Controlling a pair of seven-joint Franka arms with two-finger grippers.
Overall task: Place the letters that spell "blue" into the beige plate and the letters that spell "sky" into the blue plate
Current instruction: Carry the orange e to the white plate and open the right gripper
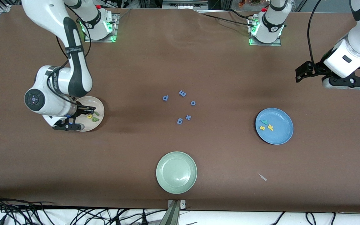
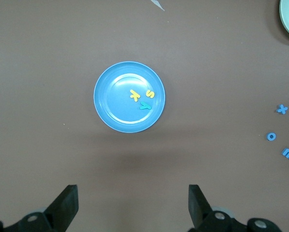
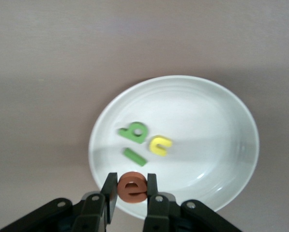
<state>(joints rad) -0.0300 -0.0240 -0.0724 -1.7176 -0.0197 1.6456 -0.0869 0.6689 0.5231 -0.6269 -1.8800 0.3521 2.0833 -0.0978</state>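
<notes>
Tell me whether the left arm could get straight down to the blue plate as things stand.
Probably yes. The left pincer hangs open above bare table beside the blue plate, and only the yellow s, yellow k and teal y lie in it.

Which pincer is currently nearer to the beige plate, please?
The right pincer, shut on the orange e, hangs over the beige plate. The open left pincer waits near the blue plate.

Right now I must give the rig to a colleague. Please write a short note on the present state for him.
Right hand: shut on the orange e, over the beige plate.
Left hand: open, empty, waiting high above the table beside the blue plate.
Done: green b, green l, yellow u lie in the beige plate; s, k, y in the blue plate.
Left: release the e into the beige plate.
</notes>
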